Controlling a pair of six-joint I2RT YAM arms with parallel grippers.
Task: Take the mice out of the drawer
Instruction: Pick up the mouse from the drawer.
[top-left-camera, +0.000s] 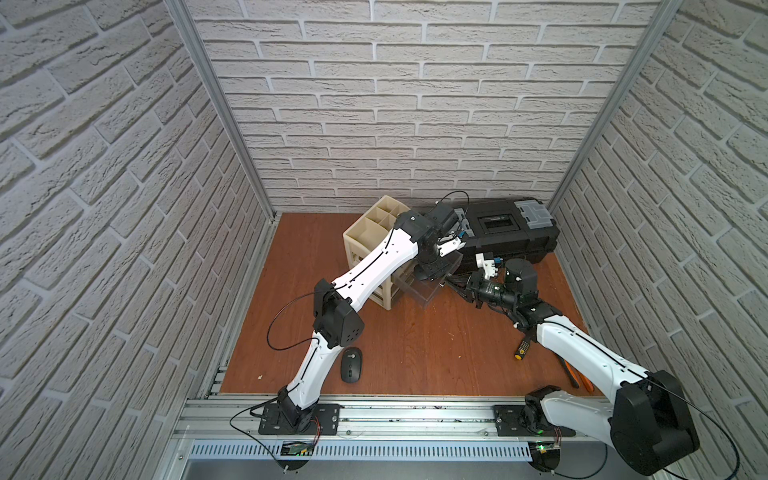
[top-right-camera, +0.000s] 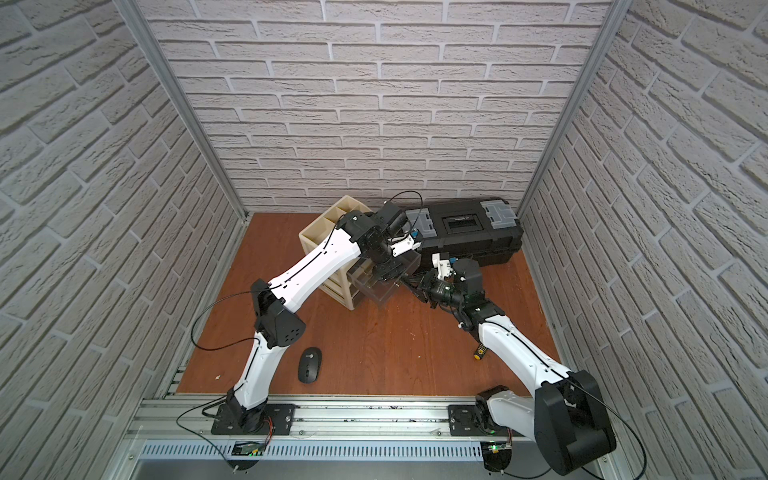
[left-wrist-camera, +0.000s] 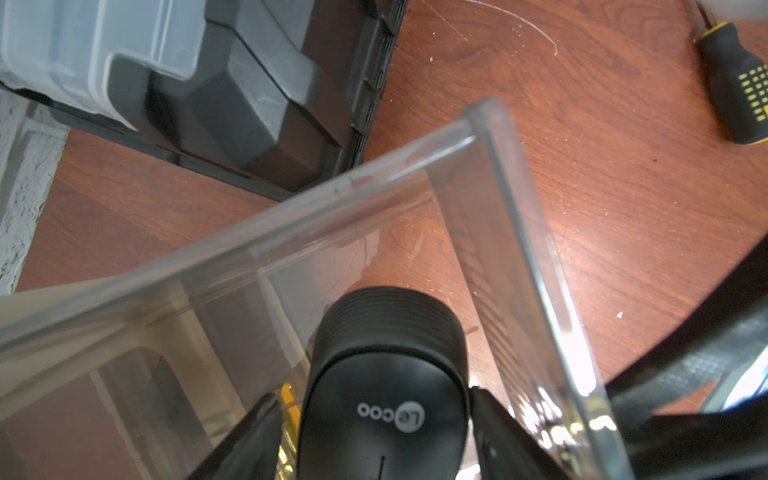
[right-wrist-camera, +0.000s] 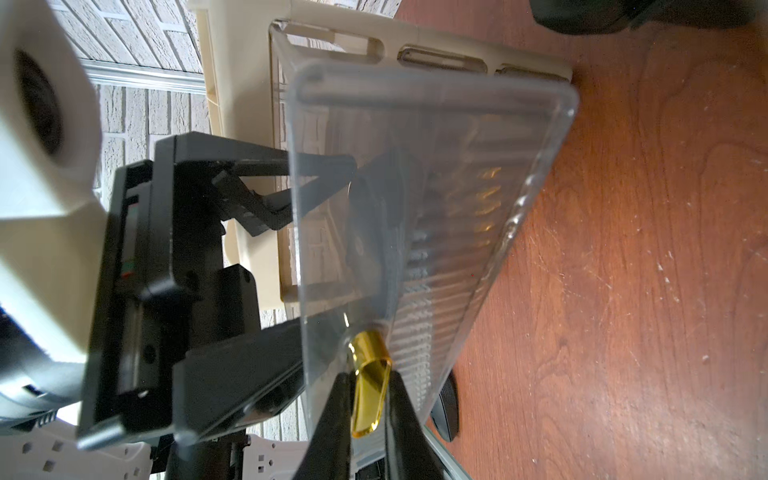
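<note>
A clear plastic drawer (top-left-camera: 419, 291) (top-right-camera: 380, 291) stands pulled out of the beige drawer unit (top-left-camera: 370, 237). My left gripper (left-wrist-camera: 376, 409) reaches down into it. Its jaws are open on either side of a black mouse (left-wrist-camera: 386, 395) with a white logo; a gap shows on one side, and the other finger sits close against it. My right gripper (right-wrist-camera: 365, 382) is shut on the drawer's small yellow handle (right-wrist-camera: 370, 365) at the drawer front (right-wrist-camera: 415, 208). Another mouse (top-left-camera: 351, 365) (top-right-camera: 309, 365) lies on the table near the left arm's base.
A black toolbox (top-left-camera: 507, 232) stands against the back wall, right beside the drawer. A black screwdriver with a yellow cap (top-left-camera: 523, 348) (left-wrist-camera: 735, 91) lies under the right arm. An orange-handled tool (top-left-camera: 582, 380) lies by the right wall.
</note>
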